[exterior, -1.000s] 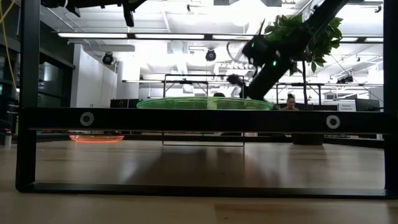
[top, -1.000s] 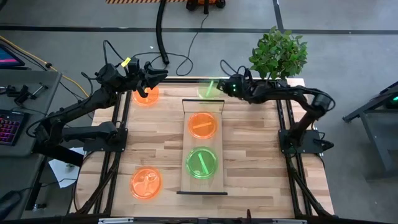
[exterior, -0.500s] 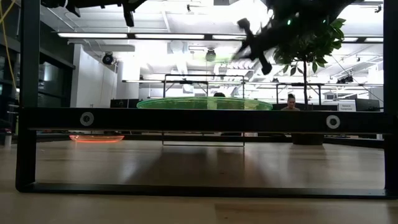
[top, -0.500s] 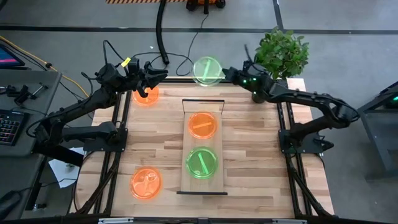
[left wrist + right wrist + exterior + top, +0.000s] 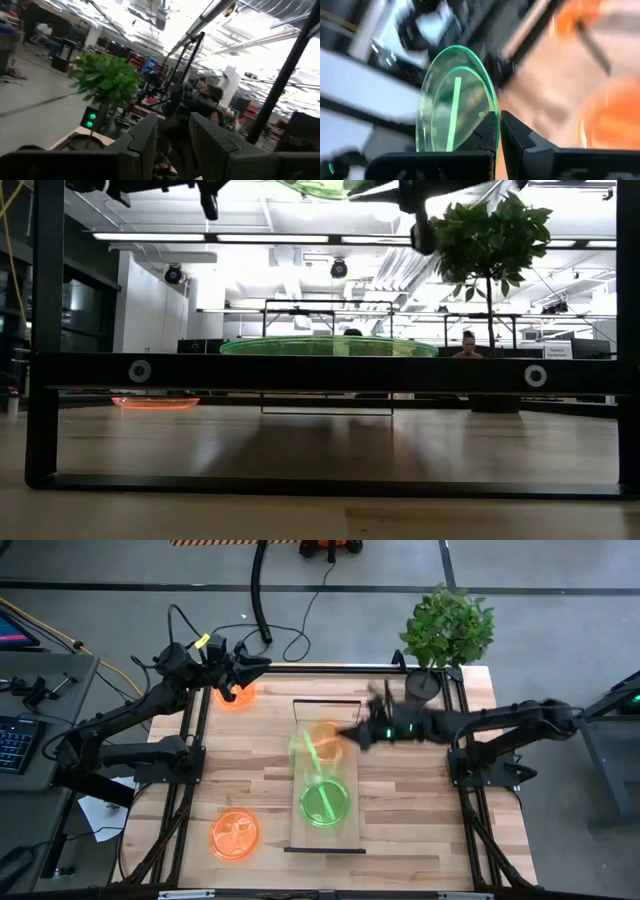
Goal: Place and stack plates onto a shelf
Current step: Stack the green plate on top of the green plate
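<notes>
My right gripper hangs high over the far half of the shelf, shut on a neon green plate. That plate shows blurred above the orange plate lying on the shelf. A second green plate lies flat on the shelf's near half. Two more orange plates rest on the table, one at the far left and one at the near left. My left gripper waits above the far-left orange plate, open and holding nothing. My right gripper pinches the green plate's rim between its two fingers. The rest of the plate reaches out beyond the fingertips. The plate is lifted clear of table and shelf, high at the low view's top, and it is tilted.
A potted plant stands at the table's far right corner. Black frame rails run along the table's left and right sides. Bare tabletop lies right of the shelf. People sit in the room beyond.
My right gripper has lifted the green plate off the table's far edge, swung it up, then carried it fast toward the near edge until it is over the shelf's orange plate. The plate has tipped from flat to tilted.
</notes>
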Robot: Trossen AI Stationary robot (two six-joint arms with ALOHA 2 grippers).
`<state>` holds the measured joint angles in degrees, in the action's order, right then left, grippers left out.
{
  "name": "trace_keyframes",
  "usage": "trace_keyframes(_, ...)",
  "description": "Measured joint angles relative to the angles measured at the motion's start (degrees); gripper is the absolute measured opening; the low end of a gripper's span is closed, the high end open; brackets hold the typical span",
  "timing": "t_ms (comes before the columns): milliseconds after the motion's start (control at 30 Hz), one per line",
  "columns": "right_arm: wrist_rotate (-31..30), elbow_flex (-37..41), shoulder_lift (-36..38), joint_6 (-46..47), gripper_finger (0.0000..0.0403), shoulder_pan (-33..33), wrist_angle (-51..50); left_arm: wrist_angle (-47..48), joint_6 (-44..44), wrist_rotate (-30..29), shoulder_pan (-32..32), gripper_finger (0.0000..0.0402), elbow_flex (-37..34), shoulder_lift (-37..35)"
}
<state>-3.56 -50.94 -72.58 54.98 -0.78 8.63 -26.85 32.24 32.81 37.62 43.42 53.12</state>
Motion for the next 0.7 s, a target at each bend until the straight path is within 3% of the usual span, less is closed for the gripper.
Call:
trace_keyframes(300, -14.5, 0.0, -6.1, 6.4, 0.0000, -15.4, -12.8, -0.3, 0.5, -2.9, -7.6, 0.0106, 0.0, 0.0)
trace_keyframes(467, -19.2, 0.0, -12.6, 9.1, 0.0000, -18.3, -12.3, -0.4, 0.8, -12.4, -16.3, 0.0106, 0.0, 0.0)
trace_keyframes(700, -19.4, 0.0, -16.8, 9.5, 0.0000, -18.9, -12.8, -0.5, 0.1, -25.5, -28.1, 0.0106, 0.0, 0.0)
